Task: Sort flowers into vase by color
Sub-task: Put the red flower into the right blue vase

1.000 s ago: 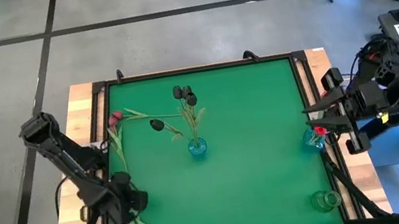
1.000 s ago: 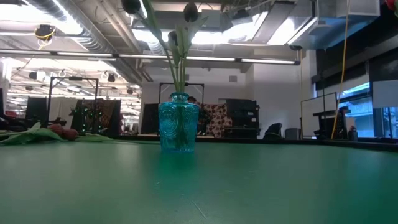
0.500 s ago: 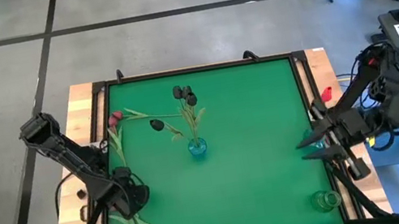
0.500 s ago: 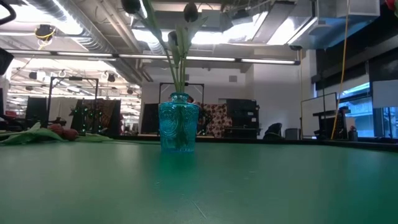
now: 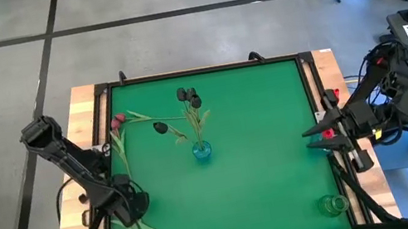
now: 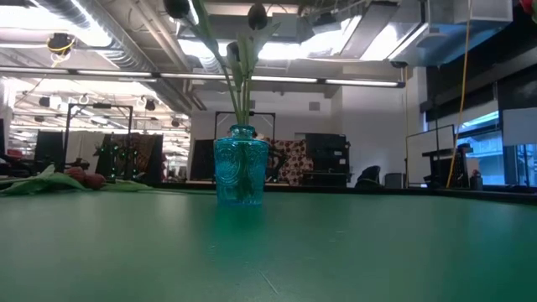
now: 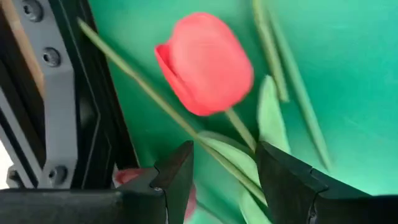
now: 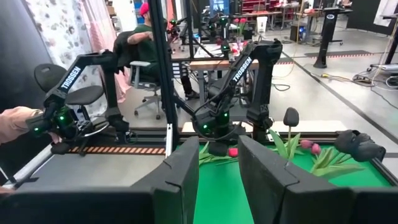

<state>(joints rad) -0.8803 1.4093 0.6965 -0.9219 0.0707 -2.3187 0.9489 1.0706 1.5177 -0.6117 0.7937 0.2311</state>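
A red tulip (image 7: 205, 65) lies on the green counter (image 5: 256, 122) at its near left corner, its stem between the parted fingers of the left gripper (image 7: 222, 177). Black tulips (image 5: 188, 96) stand in the blue vase (image 5: 202, 152) mid-counter. The right gripper (image 5: 314, 134) hovers at the right edge, fingers apart.
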